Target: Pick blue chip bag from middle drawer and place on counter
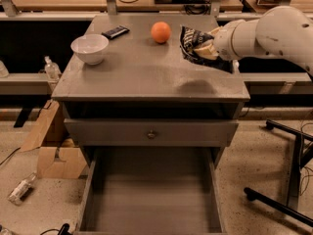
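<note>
The blue chip bag (192, 42) is dark, crinkled foil with white lettering. It hangs over the right rear part of the grey counter (132, 70) and casts a shadow on it. My gripper (209, 48) reaches in from the right on a white arm and is opening at the bag's right side. The bag hides most of the fingers. The middle drawer (151, 204) is pulled out below, and its grey floor is bare.
On the counter are a white bowl (90, 48) at the left, a flat black wrapper (115, 32) at the back and an orange (160, 32) just left of the bag. A drawer front with a knob (151, 134) is shut. Cardboard (54, 151) lies on the floor at the left, and black chair legs (288, 190) stand at the right.
</note>
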Available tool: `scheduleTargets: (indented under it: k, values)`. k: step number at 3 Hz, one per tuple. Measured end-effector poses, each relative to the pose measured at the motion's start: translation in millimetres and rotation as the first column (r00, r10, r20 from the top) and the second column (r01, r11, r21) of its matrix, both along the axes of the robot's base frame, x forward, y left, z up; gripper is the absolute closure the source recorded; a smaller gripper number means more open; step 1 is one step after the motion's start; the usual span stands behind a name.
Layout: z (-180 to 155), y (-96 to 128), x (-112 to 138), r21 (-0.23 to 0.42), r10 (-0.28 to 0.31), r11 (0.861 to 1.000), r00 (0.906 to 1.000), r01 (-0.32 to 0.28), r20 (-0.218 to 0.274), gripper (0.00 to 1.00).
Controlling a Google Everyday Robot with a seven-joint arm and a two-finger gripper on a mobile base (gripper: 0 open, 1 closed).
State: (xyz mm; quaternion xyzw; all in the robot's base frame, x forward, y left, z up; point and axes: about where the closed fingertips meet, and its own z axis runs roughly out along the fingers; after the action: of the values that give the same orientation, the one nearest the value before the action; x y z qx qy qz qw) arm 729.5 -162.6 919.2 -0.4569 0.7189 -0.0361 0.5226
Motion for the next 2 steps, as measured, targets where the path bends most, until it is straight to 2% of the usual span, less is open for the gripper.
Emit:
scheduleTargets:
  k: [1,2]
  values:
    - [-0.8,2.0,0.3,0.0,0.003,1.0,1.0,-0.003,-0.001,0.14]
    - [-1.6,3.9,0.5,0.0,0.006,1.0,1.0,-0.006,-0.002,0.0]
